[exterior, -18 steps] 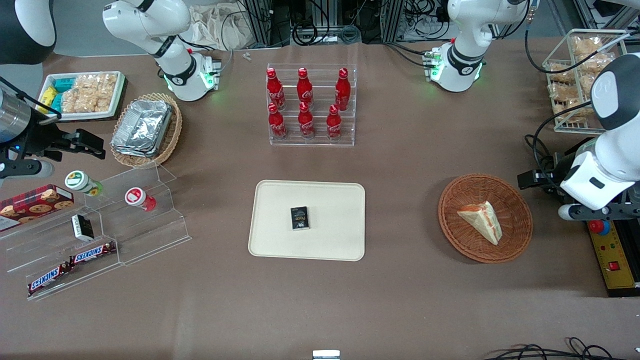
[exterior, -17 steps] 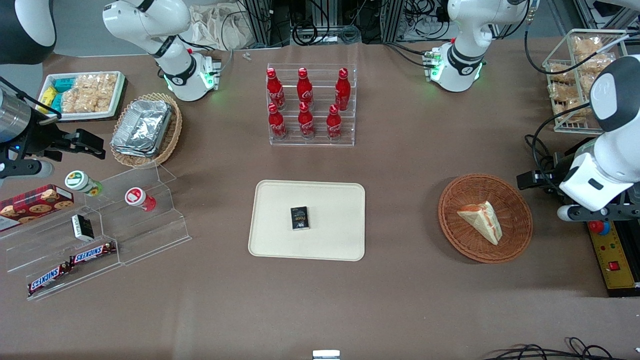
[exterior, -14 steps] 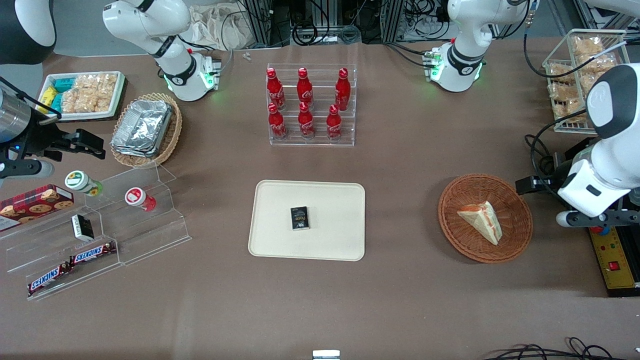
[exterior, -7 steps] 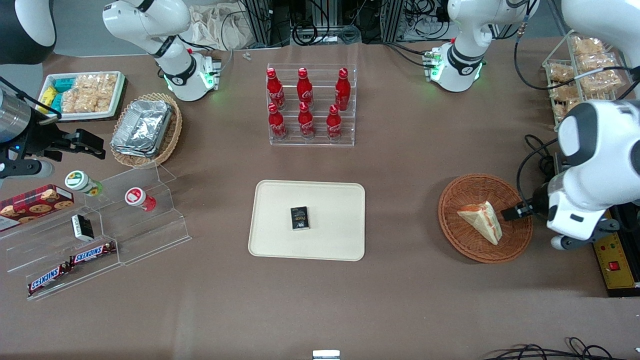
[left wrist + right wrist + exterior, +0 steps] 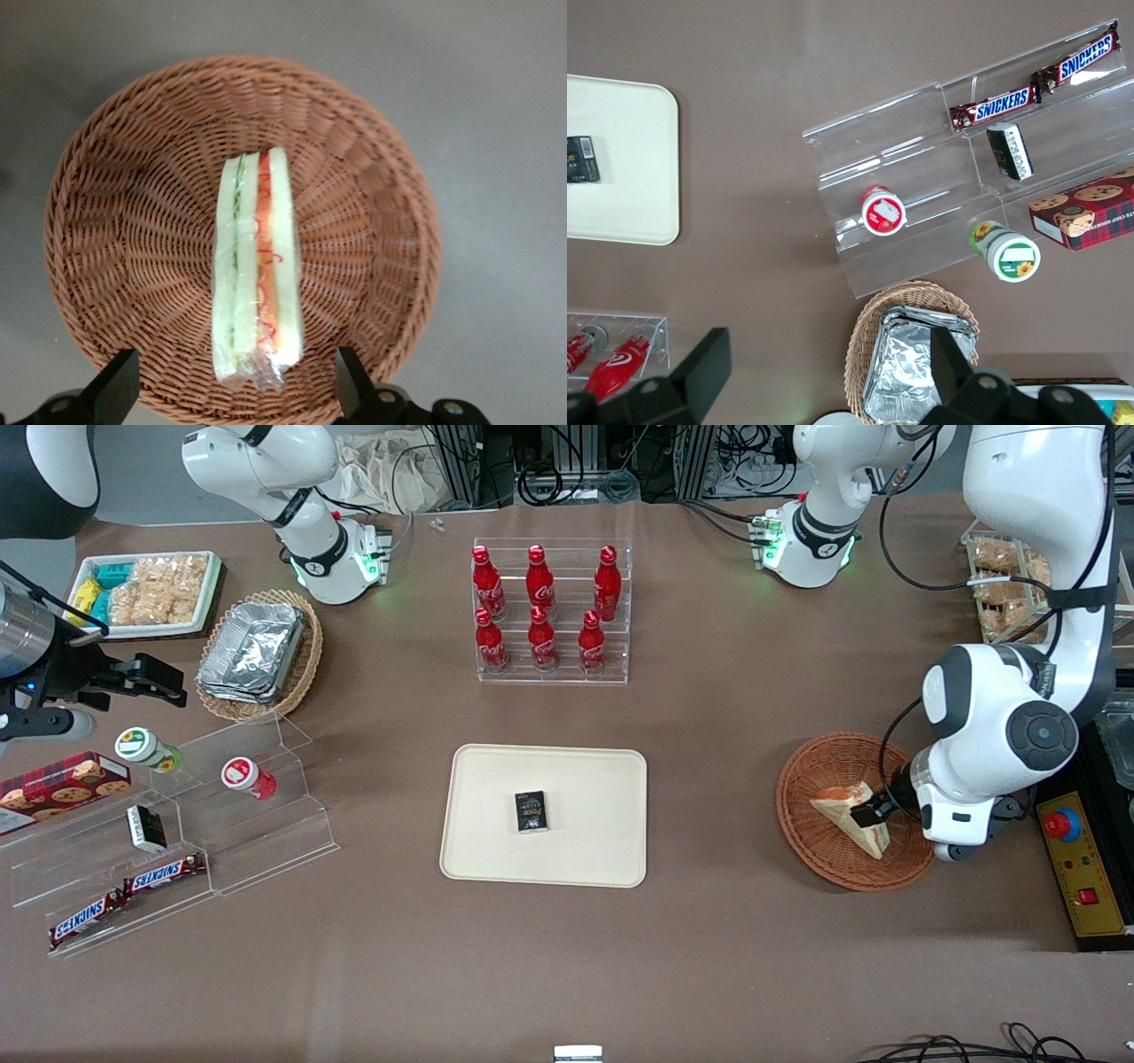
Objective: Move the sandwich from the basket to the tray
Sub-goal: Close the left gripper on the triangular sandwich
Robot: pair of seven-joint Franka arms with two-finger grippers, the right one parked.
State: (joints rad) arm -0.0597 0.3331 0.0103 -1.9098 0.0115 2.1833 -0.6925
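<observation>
Left wrist view: the sandwich (image 5: 257,273) lies in the middle of the basket (image 5: 106,221), standing on one face with its filling edge turned up toward the camera. The gripper (image 5: 237,390) hangs above it with its jaws spread wide, one fingertip (image 5: 120,382) on each side of the wedge's near end; both black tips stand well clear of the wrap, and nothing is held between them.

The sandwich is a clear-wrapped wedge of pale bread layers. A thin green line runs along one layer, and a red-orange strip of filling runs along the next. The wrap gathers into a crinkled tuft at the end nearest the fingers.

In the front view the gripper (image 5: 873,812) is over the basket (image 5: 819,850), at the sandwich's (image 5: 842,808) end that lies toward the working arm. The tray (image 5: 585,779) sits well apart, toward the table's middle, with a small black box (image 5: 531,811) lying on it.
</observation>
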